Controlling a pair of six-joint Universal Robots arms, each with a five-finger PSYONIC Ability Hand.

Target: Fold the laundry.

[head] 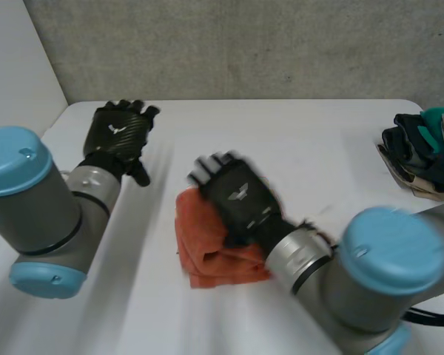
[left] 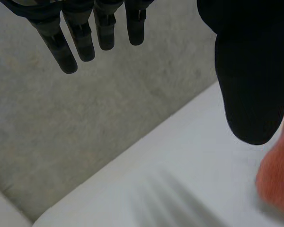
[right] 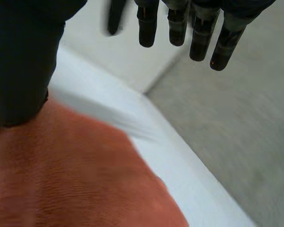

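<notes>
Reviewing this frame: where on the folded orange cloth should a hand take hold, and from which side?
Probably the stacked layers along its near edge, pinched from the robot's side. The orange cloth lies flat in a folded bundle with its layered edges showing there, while the open right hand covers its far part.

Soft, even light – the white table (head: 281, 148) bright, the grey wall (head: 244, 44) duller.

Towel (head: 206, 251) (orange) partly beneath right hand (head: 240, 196)
</notes>
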